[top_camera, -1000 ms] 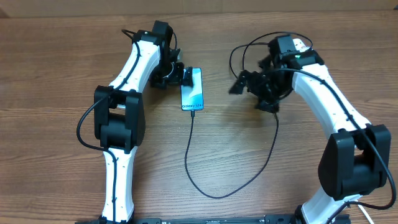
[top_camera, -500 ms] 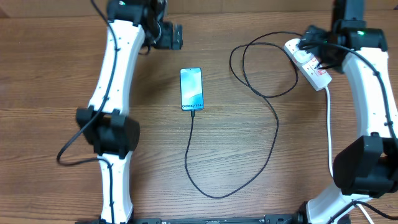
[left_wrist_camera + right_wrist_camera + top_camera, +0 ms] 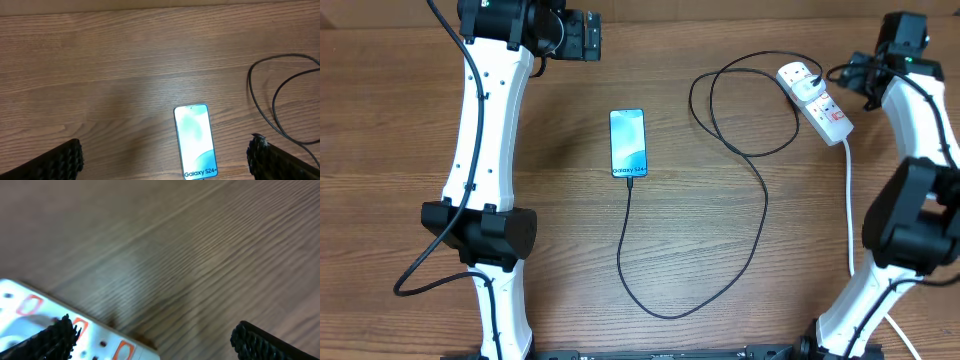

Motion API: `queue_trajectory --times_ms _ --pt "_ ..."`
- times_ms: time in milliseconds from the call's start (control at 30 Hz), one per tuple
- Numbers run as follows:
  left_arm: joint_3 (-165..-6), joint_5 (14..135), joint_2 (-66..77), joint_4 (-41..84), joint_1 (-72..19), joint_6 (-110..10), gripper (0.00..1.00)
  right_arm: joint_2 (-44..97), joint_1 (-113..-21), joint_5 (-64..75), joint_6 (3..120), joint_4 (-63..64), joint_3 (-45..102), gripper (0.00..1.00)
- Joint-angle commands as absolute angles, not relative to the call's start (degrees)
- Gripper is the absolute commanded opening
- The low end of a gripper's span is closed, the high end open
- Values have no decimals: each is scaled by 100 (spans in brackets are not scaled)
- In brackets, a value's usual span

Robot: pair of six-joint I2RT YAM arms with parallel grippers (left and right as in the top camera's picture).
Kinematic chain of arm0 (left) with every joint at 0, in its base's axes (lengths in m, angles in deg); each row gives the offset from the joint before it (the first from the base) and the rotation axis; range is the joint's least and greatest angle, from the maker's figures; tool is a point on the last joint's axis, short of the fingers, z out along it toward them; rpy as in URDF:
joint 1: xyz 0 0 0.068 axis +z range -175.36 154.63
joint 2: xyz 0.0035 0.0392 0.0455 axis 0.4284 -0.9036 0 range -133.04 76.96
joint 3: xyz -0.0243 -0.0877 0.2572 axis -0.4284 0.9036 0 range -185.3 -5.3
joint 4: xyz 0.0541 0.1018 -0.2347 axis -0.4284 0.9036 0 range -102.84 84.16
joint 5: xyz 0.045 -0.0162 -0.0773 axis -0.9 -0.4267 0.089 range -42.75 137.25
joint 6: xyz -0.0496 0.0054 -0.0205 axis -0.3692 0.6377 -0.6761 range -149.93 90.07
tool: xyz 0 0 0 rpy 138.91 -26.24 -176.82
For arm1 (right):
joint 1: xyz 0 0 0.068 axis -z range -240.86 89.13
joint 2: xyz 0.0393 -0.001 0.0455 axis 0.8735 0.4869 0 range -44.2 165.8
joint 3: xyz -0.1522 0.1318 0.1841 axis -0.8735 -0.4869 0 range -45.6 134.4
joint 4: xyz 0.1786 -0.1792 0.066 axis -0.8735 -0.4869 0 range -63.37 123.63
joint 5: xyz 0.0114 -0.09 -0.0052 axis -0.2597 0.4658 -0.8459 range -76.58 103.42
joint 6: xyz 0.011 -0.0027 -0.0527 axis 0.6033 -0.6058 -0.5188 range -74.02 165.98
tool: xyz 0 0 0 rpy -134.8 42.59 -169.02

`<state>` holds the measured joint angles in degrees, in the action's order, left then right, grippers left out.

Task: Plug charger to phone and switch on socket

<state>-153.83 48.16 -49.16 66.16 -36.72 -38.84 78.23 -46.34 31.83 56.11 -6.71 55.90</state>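
Observation:
The phone (image 3: pixel 628 143) lies flat in the middle of the table with its blue-cyan screen lit. It also shows low in the left wrist view as the phone (image 3: pixel 195 142). The charger (image 3: pixel 760 215), a thin black cable, runs from the phone's bottom edge in a wide loop to a white plug on the socket (image 3: pixel 817 100) at the far right. My left gripper (image 3: pixel 584 35) hovers open high over the back, left of the middle, well away from the phone. My right gripper (image 3: pixel 857 78) is open just right of the socket (image 3: pixel 30 317), holding nothing; its red switches are in view.
The socket's thick white cord (image 3: pixel 848 210) runs down the right side toward the table's front edge. A coil of the black cable (image 3: pixel 280 95) lies between phone and socket. Bare wooden table (image 3: pixel 410 200) surrounds everything.
Both arms have pulled back from the middle. The left gripper left the phone's side and rose high over the back; the right gripper moved sideways off the socket toward the far right, uncovering it.

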Motion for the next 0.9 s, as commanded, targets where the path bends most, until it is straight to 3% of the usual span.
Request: queue_trajectory --times_ms 0,867 --pt "-15385 4722 -4936 6625 -3654 -3934 100 8024 -4621 3240 5465 -557 5561 100" --pt "-15385 4722 -4934 6625 -3659 -3934 100 8761 -4621 1756 5664 -383 5561 100"
